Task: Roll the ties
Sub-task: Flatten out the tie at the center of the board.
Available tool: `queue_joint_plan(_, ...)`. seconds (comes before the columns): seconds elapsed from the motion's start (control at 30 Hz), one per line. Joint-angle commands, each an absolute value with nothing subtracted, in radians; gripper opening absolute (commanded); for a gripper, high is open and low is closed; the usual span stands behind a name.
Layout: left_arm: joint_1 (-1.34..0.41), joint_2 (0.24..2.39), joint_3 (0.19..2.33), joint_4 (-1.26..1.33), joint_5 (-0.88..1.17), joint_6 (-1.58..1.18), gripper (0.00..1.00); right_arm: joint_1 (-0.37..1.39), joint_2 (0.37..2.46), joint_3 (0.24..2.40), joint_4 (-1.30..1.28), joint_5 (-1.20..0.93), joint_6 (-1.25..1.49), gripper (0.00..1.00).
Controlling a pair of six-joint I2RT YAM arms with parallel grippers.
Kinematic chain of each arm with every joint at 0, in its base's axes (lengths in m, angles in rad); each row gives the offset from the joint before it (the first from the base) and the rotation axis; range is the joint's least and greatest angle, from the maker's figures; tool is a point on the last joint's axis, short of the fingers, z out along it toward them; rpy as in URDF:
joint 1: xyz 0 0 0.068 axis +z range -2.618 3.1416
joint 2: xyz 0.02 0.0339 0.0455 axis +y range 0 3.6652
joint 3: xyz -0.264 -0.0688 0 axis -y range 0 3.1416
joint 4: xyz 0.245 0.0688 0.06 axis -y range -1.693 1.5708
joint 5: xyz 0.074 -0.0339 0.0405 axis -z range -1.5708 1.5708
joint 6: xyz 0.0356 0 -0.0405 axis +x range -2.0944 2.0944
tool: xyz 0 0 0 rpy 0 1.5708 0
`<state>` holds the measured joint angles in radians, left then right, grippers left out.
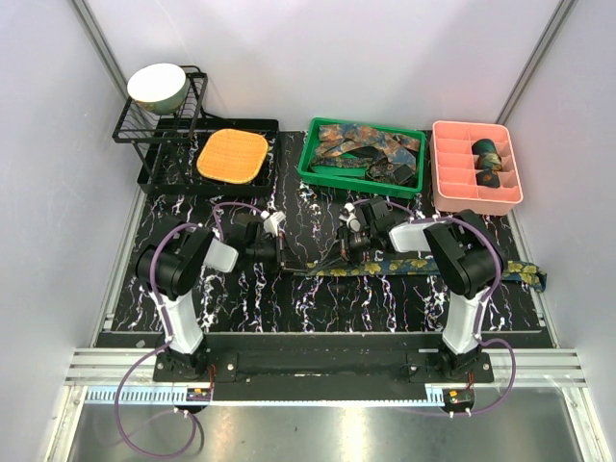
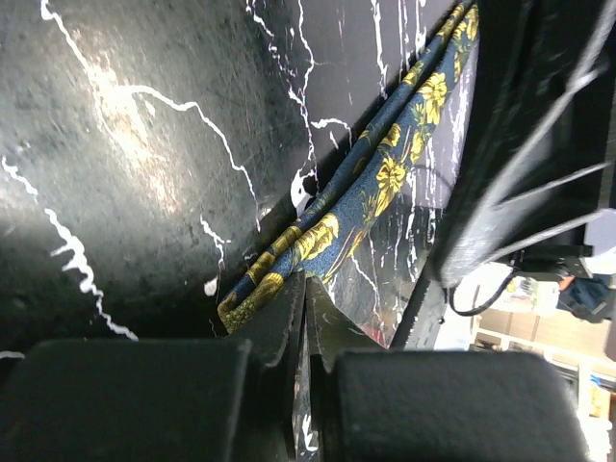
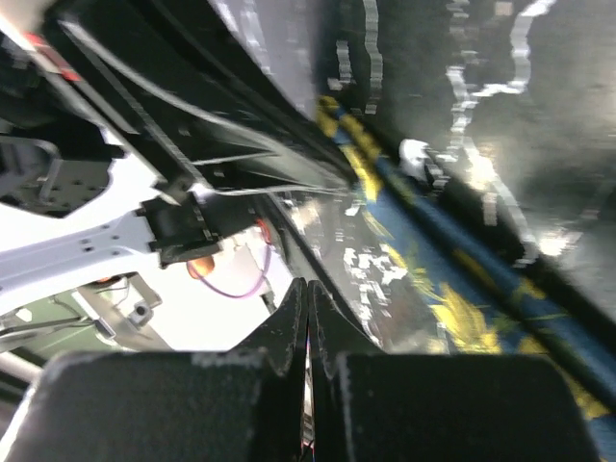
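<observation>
1. The navy tie (image 1: 423, 268) lies long and flat across the bench (image 1: 250, 303), ready for rolling.
2. The left hand (image 2: 304, 289) is clenched on its thin end, probably to start the roll there.
3. The right hand (image 3: 308, 289) is clenched and empty, just beside the tie.
4. More ties (image 1: 371, 144) wait in the green tray (image 1: 337, 181).

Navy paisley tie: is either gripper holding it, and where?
Left gripper looks shut on the navy paisley tie at its very end. Right gripper is shut beside it, apparently empty.
</observation>
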<state>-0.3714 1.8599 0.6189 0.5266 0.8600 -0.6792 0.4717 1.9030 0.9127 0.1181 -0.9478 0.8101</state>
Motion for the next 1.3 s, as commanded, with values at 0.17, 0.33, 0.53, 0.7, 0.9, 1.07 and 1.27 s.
queue_joint_plan(0.17,-0.353,1.901,0.607,0.477,0.798,-0.621,0.03,0.469,2.017,0.966,-0.048,-0.862,0.632,0.00)
queue_joint_plan(0.33,-0.339,1.894,0.601,0.431,0.775,-0.586,0.02,0.417,2.098,0.965,-0.046,-0.865,0.615,0.00)
queue_joint_plan(0.53,-0.333,1.896,0.610,0.414,0.782,-0.569,0.01,0.402,1.959,1.021,-0.130,-1.003,0.508,0.21)
queue_joint_plan(0.7,-0.333,1.904,0.629,0.393,0.784,-0.554,0.01,0.403,1.812,1.213,-0.579,-0.908,0.018,0.57)
queue_joint_plan(0.9,-0.333,1.908,0.630,0.385,0.788,-0.549,0.01,0.451,1.827,1.312,-0.750,-0.617,-0.392,0.87)
queue_joint_plan(1.07,-0.333,1.907,0.634,0.377,0.792,-0.549,0.01,0.509,1.841,1.269,-0.693,-0.436,-0.623,0.90)
queue_joint_plan(1.27,-0.333,1.905,0.630,0.374,0.790,-0.543,0.01,0.531,1.867,1.246,-0.658,-0.385,-0.736,0.91)
